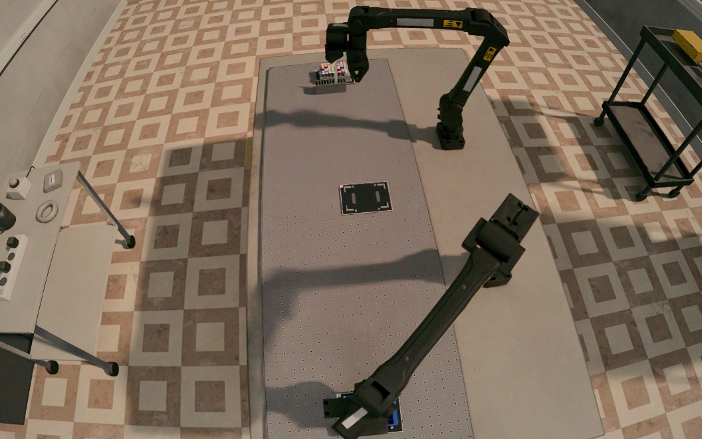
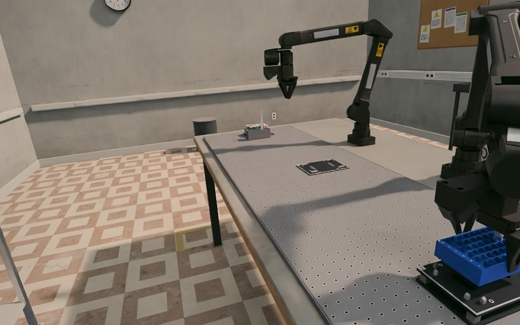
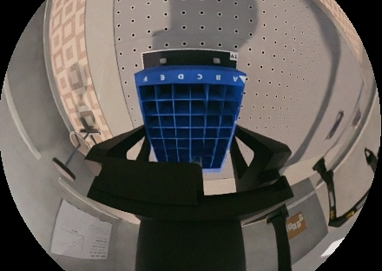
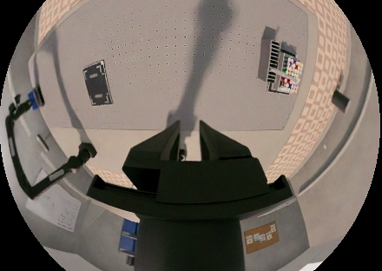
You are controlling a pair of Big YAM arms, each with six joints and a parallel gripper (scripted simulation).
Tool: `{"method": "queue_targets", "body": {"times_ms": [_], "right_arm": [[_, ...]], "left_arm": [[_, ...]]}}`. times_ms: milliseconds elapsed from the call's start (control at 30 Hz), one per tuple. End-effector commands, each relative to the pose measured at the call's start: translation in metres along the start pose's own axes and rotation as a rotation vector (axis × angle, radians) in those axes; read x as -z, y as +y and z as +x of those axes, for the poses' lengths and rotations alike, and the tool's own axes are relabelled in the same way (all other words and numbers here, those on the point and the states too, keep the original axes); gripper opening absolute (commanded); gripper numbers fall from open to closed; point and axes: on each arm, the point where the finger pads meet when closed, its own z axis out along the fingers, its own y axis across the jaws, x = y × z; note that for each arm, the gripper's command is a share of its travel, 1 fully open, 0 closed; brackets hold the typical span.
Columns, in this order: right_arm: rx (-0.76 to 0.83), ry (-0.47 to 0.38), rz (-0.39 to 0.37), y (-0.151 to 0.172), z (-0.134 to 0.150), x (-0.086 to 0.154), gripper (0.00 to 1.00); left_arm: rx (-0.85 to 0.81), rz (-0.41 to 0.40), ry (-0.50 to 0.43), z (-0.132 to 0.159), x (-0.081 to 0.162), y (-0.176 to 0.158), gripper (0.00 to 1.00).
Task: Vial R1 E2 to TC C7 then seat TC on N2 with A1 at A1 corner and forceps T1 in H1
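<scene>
Well, loading looks done, so the step in hand is seating TC on N2. L grip, the left arm's black two-finger gripper (image 1: 361,420) (image 2: 488,250) (image 3: 192,134) (image 4: 22,102), is clamped on TC, the blue rectangular gridded carrier (image 1: 393,418) (image 2: 462,262) (image 3: 191,73) (image 4: 35,102), over N2, the raised black white-edged plate (image 1: 397,428) (image 2: 443,284) (image 3: 190,60) (image 4: 38,99). R grip, the right arm's matching black gripper (image 1: 358,78) (image 2: 288,98) (image 3: 369,154) (image 4: 190,123), is empty, fingers slightly apart, up near the vials w/ multicoloured caps (image 1: 337,69) (image 2: 254,127) (image 4: 292,67). By those caps is a slim pale upright piece (image 2: 261,120), prob. T1 in H1; tips/slot can't be told. Next: square TC up inside the locators, lower level, release only once flat; a skewed edge could ride up on a locator. Ext. view shows the gap under TC; top view doesn't, arm's in the way. L wrist alone gives the lettering: TC's triangle is at the same side as N2's A1 mark, so orientation looks OK. Ext. also shows a small clear vial top (image 2: 498,234) in TC; whether it's C7, or on the floor, can't confirm.
</scene>
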Motion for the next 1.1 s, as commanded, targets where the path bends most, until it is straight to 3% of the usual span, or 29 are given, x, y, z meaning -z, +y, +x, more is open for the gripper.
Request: {"method": "queue_targets", "body": {"times_ms": [0, 1067], "right_arm": [[-0.007, -0.033, 0.008, -0.002, -0.008, 0.013, 0.24], [-0.007, -0.033, 0.008, -0.002, -0.008, 0.013, 0.24]], "left_arm": [[0.002, -0.038, -0.046, -0.010, 0.028, 0.000, 0.00], [0.002, -0.036, -0.044, -0.009, 0.019, -0.001, 0.00]]}}
